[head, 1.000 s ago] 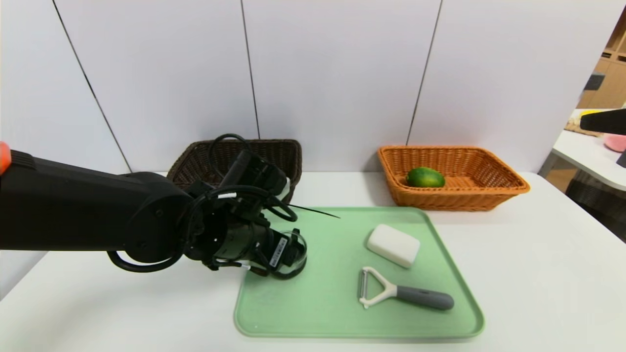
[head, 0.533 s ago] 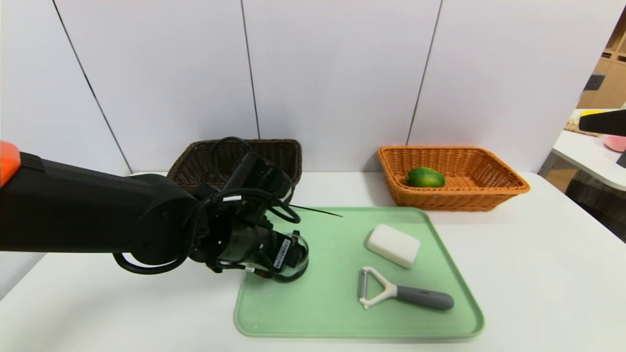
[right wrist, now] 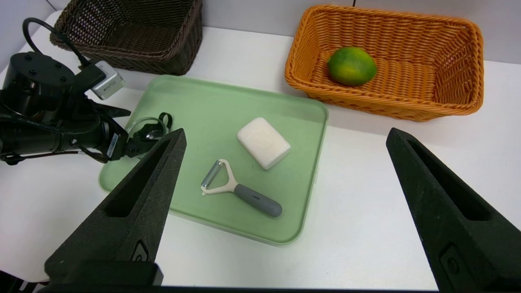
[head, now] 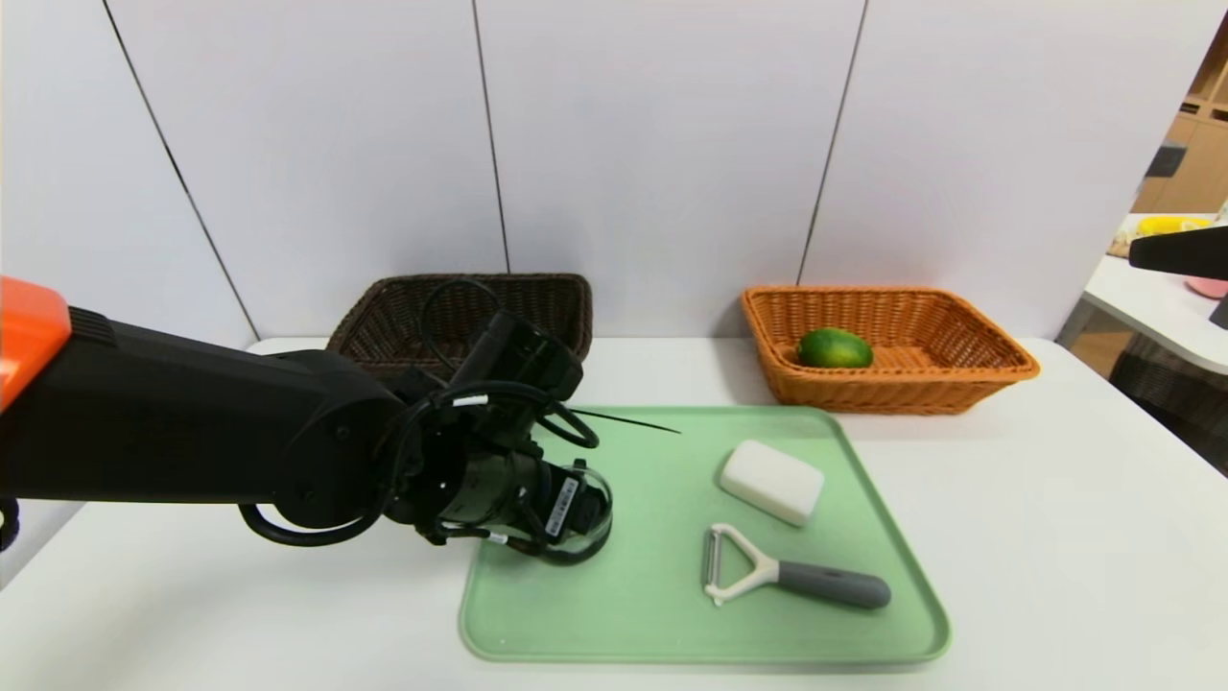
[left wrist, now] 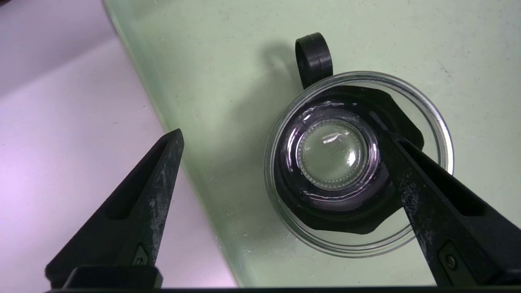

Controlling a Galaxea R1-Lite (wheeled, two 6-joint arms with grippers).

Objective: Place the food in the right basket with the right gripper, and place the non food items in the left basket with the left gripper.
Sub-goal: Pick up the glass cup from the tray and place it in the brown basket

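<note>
Left gripper (left wrist: 281, 134) spread wide over the small clear glass cup with black holder (left wrist: 358, 156) on the pale green plastic tray (head: 652, 614)

At the far left of the white table (head: 1055, 537) stands the dark brown woven wicker rectangular basket (head: 537, 302); just in front of it the left gripper hangs low over the tray's left edge, one finger (left wrist: 401, 162) inside the cup's rim, the other finger (left wrist: 163, 162) outside, past the tray's edge, fingers well apart and not closed on the glass. Further right on the tray lie the white rounded soap-like block (head: 772, 481) and, nearer the robot, the white Y-peeler with grey handle (head: 791, 570). At the back right, the orange-tan woven wicker basket (head: 959, 384) holds the oval dark-green citrus-like fruit (head: 834, 348). The right gripper (right wrist: 285, 142) hangs high above the table, fingers wide and holding nothing
</note>
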